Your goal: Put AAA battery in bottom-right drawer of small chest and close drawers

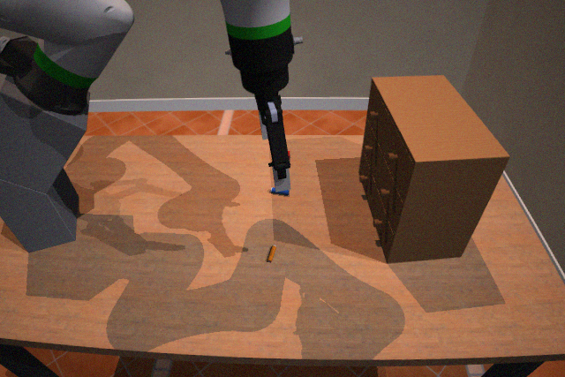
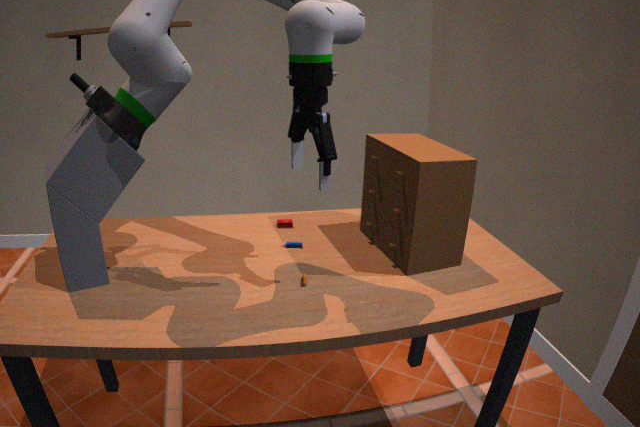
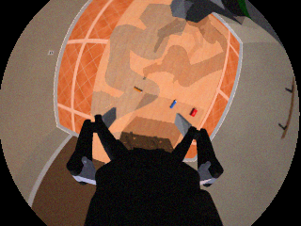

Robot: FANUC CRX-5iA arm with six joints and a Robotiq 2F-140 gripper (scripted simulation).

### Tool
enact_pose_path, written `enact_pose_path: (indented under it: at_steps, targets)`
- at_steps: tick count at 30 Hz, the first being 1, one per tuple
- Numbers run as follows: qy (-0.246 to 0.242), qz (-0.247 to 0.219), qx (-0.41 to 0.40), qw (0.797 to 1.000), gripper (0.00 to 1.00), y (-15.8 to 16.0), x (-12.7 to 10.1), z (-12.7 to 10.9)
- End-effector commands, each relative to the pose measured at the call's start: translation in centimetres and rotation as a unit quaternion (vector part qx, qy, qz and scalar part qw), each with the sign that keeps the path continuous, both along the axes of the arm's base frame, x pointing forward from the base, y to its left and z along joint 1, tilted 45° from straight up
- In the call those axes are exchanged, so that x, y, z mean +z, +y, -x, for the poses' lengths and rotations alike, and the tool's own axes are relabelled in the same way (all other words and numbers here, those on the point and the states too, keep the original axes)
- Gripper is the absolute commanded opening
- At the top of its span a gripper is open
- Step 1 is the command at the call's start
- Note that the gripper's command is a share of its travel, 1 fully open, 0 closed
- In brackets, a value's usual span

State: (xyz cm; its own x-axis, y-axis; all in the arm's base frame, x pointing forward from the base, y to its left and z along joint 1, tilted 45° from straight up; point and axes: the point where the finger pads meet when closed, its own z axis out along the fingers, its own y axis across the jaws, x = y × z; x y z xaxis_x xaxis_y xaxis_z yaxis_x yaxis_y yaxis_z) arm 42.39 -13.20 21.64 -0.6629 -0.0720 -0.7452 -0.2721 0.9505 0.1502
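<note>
The AAA battery [image 1: 271, 252] [image 2: 304, 280] [image 3: 137, 89] is a small orange cylinder with a dark end. It lies on the table [image 1: 137, 331] [image 2: 155, 324] near the middle, left of the chest's front. The small wooden chest [image 1: 433, 158] [image 2: 429, 205] [image 3: 147, 141] stands at the right, its knobbed drawer fronts facing left and all looking pushed in. My gripper [image 1: 273, 155] [image 2: 311, 174] [image 3: 146, 115] is open and empty. It hangs high above the table, left of the chest and beyond the battery.
A small blue piece [image 1: 274, 190] [image 2: 293, 244] [image 3: 173, 104] and a red block [image 2: 284, 223] [image 3: 194, 112] lie on the table behind the battery. The robot's grey base [image 1: 32, 181] [image 2: 82, 215] stands at the left. Table edges run close behind and right of the chest.
</note>
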Motion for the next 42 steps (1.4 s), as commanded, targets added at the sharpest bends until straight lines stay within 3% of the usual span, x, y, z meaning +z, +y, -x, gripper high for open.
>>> enact_pose_path:
  at_steps: [1, 8, 10, 13, 19, 22, 34, 42]
  targets:
    - [0.038, -0.024, -0.061, 0.997, 1.0, -0.1, -0.1, -0.2]
    - [-0.054, -0.044, -0.079, 0.994, 1.0, 0.3, -0.1, -2.4]
    - [-0.054, -0.044, -0.079, 0.994, 1.0, 0.3, -0.1, -2.4]
    - [-0.114, -0.058, -0.087, 0.988, 1.0, 0.7, -0.1, -3.9]
    - [-0.251, -0.087, -0.111, 0.958, 1.0, 1.3, 0.0, -7.3]
    - [-0.291, -0.091, -0.126, 0.944, 1.0, 1.4, 0.1, -9.2]
    - [-0.388, -0.108, -0.168, 0.9, 1.0, 2.0, 0.1, -13.4]
    - [-0.467, -0.128, -0.165, 0.859, 1.0, 2.1, -0.1, -14.2]
